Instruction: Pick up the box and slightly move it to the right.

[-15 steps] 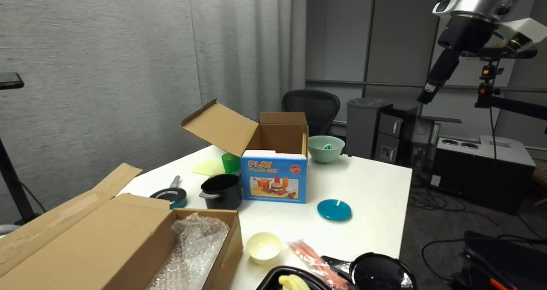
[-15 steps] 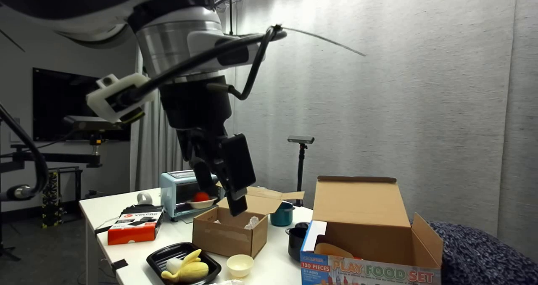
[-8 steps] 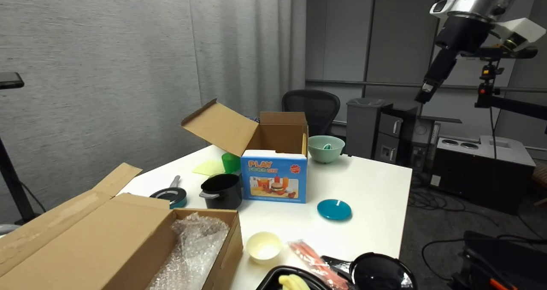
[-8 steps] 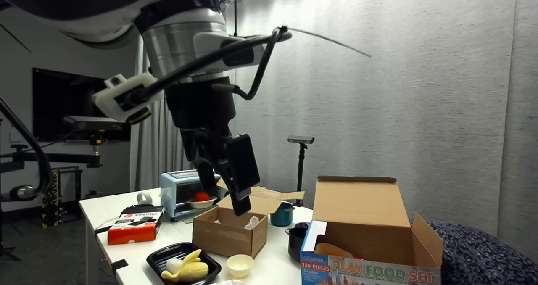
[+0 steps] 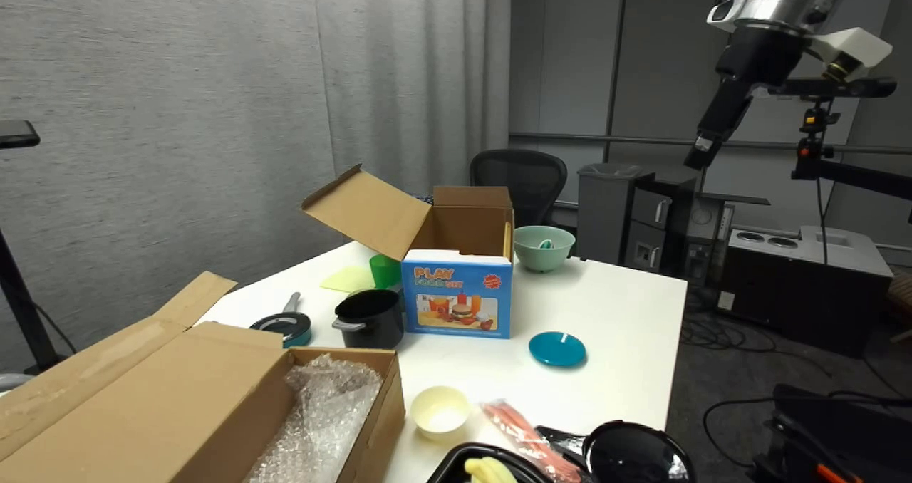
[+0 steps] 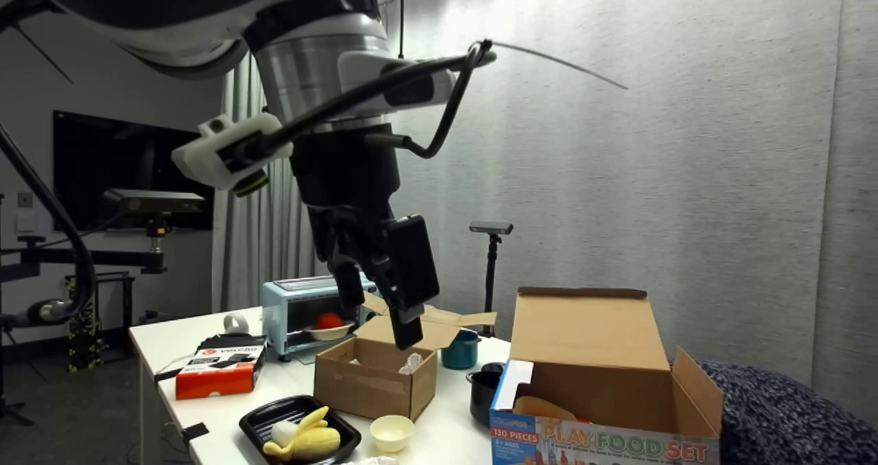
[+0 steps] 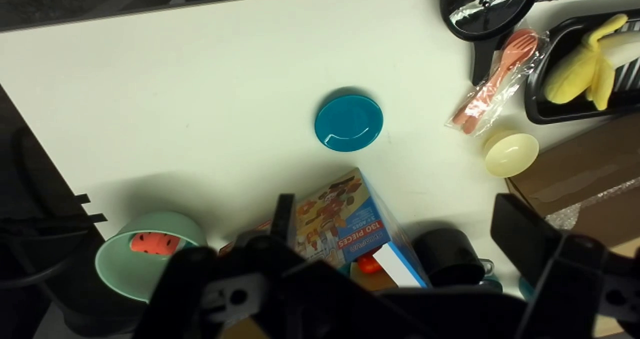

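Gray curtain (image 5: 413, 77) backs the white surface (image 5: 605, 305). At mid-frame in an exterior view, the box (image 5: 459, 283) stands open-top up; its end panel (image 5: 457, 305) faces the camera, reading "PLAY FOOD SET". Lower right in an exterior view, I read "130 PIECES" on its long panel (image 6: 603, 444), long axis running left to right. Lower left: carton (image 6: 219, 376) marked "VELCRO". Fingers (image 7: 522, 236): spread, above the surface.

Blue printed box (image 5: 457, 295), open-topped, upright on table (image 5: 614, 305).
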{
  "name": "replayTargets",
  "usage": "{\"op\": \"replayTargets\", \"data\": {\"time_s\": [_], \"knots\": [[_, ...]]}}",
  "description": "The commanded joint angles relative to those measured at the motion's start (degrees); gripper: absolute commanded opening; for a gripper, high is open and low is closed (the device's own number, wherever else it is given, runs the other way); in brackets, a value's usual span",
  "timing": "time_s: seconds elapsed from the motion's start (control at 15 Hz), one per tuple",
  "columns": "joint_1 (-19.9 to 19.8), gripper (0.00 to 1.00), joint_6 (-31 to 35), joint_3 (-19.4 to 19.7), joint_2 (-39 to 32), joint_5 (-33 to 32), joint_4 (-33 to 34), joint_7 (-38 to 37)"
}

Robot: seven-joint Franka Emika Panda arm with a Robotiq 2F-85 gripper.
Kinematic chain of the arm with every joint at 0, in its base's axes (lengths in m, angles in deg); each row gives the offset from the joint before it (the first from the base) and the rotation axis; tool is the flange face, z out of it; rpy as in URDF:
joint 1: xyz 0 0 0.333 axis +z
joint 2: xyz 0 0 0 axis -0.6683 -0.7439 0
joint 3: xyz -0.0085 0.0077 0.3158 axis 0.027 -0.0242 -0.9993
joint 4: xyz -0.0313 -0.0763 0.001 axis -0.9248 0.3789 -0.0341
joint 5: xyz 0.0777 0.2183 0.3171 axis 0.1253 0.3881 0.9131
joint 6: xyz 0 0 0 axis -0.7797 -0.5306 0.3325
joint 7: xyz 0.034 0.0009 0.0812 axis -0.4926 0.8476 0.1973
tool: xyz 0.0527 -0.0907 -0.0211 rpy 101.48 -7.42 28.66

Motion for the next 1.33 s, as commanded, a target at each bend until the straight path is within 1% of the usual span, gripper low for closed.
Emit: {"op": "replayTargets", "data": {"time_s": [0.0, 1.13, 1.27], "knots": [[0.03, 1.0, -0.2, 0.01, -0.04, -0.01, 0.18, -0.02], [0.03, 1.0, -0.31, 0.01, -0.21, -0.01, 0.44, -0.02], [-0.06, 1.0, -0.3, 0.85, -1.22, -1.01, 2.18, 1.92]]}}
